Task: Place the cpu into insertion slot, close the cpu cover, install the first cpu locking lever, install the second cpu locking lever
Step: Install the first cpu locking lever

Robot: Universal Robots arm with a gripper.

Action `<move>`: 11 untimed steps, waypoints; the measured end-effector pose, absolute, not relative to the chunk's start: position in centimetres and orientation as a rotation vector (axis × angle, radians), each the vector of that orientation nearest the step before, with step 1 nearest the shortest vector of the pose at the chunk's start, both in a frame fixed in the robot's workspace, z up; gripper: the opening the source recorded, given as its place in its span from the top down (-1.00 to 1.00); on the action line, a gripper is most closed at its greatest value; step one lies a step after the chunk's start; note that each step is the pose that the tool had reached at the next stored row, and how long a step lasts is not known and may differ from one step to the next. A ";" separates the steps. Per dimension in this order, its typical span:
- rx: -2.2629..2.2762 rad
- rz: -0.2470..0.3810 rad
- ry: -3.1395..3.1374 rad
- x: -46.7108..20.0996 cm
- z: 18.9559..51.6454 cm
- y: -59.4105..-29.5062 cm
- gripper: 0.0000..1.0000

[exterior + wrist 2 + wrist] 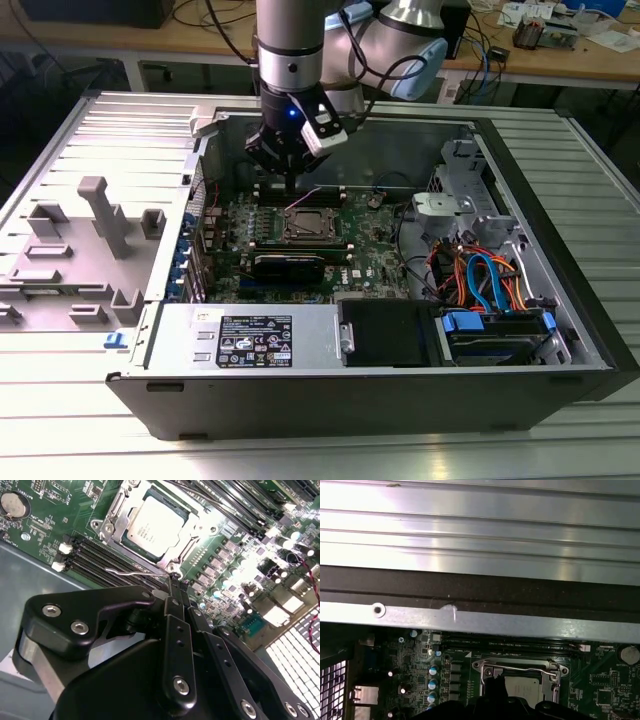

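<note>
The cpu [150, 526] lies flat in the insertion slot [106, 528] on the green board, its dull silver top showing. The cpu cover [125, 504] is down around it as a silvery frame. A thin wire locking lever [132, 572] sticks out from the socket's corner over the black memory slots. My gripper [173, 582] is shut, with its tip right at that lever's hinged end; whether it touches the lever I cannot tell. In the exterior view the gripper [290, 185] hangs just behind the cpu [307, 226]. The first wrist view has the cpu [524, 689] beside my dark fingertips [492, 685].
Long black memory slots [95, 560] run beside the socket, with a coin battery [14, 505] further off. The case's metal wall [480, 620] stands close behind. A drive cage with coloured cables [480, 280] fills the exterior view's right. A grey fixture tray [90, 240] lies outside at the left.
</note>
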State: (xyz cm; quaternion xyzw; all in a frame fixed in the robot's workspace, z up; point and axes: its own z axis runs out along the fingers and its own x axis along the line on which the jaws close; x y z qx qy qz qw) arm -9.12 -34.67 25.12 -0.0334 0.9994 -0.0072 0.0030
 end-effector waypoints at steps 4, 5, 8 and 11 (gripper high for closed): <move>-0.082 -0.025 3.134 -8.8 24.8 -34.7 0.79; -0.061 -0.026 3.135 -8.7 24.7 -34.7 0.79; -0.052 -0.029 3.135 -8.6 24.6 -34.5 0.79; -0.052 -0.033 3.135 -7.9 23.7 -33.5 0.79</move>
